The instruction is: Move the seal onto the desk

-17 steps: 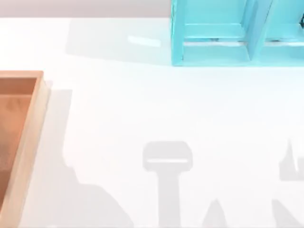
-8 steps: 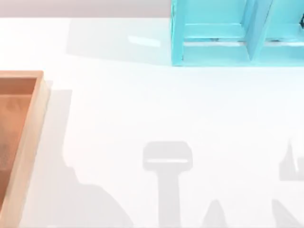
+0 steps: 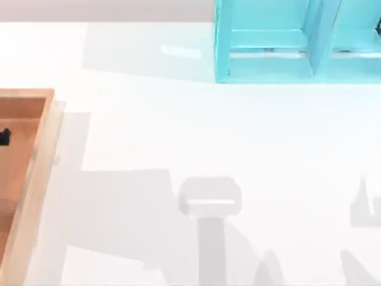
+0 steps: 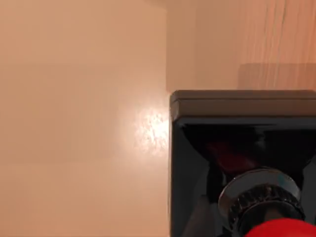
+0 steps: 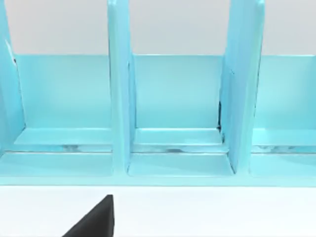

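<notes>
The seal (image 4: 237, 148) fills the near corner of the left wrist view. Its black square base is held above the orange-brown tray floor (image 4: 79, 123), with a metal collar and the red knob (image 4: 284, 229) closest to the camera. No fingers show around it there. In the top view, a small dark shape (image 3: 4, 136) sits over the wooden tray (image 3: 41, 155) at the left edge; I cannot tell whether it belongs to my left arm or is the seal. The white desk (image 3: 196, 131) spreads across the middle. A black wedge (image 5: 94, 219) of my right gripper shows low in the right wrist view.
A turquoise shelf unit (image 3: 297, 42) stands at the back right, and its open compartments (image 5: 177, 108) face the right wrist camera. The tray's raised rim (image 3: 50, 137) borders the desk on the left. Arm shadows lie across the desk's front.
A small dark shape has appeared over the tray at the left edge. A broad new shadow has spread over the front left of the desk. The right side is unchanged.
</notes>
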